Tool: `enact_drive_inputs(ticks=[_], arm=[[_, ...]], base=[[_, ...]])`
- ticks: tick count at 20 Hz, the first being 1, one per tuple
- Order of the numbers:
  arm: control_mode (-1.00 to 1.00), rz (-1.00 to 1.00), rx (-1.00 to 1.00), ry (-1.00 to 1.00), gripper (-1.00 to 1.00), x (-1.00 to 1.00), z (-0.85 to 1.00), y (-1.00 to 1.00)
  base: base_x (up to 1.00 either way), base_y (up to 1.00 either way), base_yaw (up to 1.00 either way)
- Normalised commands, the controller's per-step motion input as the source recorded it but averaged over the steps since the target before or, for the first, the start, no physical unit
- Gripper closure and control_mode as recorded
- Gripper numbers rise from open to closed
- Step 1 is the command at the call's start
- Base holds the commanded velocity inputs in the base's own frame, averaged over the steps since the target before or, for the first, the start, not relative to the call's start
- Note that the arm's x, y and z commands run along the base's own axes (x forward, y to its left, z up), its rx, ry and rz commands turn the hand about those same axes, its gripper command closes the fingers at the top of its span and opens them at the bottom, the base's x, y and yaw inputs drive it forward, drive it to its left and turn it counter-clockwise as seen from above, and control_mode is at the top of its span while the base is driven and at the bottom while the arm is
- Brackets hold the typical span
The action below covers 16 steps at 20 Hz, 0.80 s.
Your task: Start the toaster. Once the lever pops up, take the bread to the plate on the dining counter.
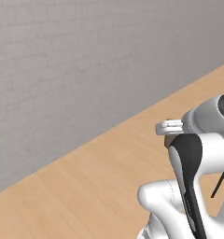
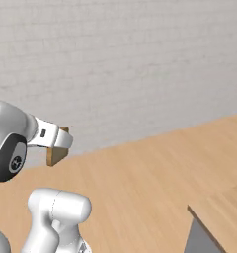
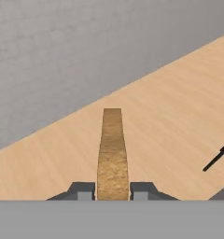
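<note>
the fingers point(image 3: 113, 192) are pressed in on the bread point(image 3: 112, 151), one dark tip on each flat face, so from the hand's own camera the slice shows edge-on, a narrow tan strip with a rough crust running straight out ahead of the hand. from the right base view the bread point(image 2: 56, 151) pokes out past the white wrist as a small brown block, hanging in the air over the wooden floor point(image 2: 140, 183), clear of everything. from the left base view just a sliver of the bread point(image 1: 169, 140) peeps out under the white hand, beside the arm's dark joint.

beyond it stands a grey wall point(image 1: 86, 60), meeting the floor along a slanting line. at the lower right of the right base view a corner of the light-wood table point(image 2: 224, 210) juts in, with its grey base below; it is well apart from the bread. a thin dark rod, perhaps a stool leg point(image 3: 217, 156), shows at the right of the hand view
</note>
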Motion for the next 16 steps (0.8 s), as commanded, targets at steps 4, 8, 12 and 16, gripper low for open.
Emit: enact_drive_inputs(ticks=[4,8,12,16], arm=[[1.0,0.0,0.0,0.0,1.0,0.0,0.0,0.0],[1.0,0.0,0.0,0.0,1.0,0.0,0.0,0.0],[1.0,0.0,0.0,0.0,1.0,0.0,0.0,0.0],[1.0,0.0,0.0,0.0,1.0,0.0,0.0,0.0]], base=[[0.99,0.51,-0.51],[0.98,0.36,-0.64],[0.65,0.26,-0.79],[0.83,0.39,-0.75]])
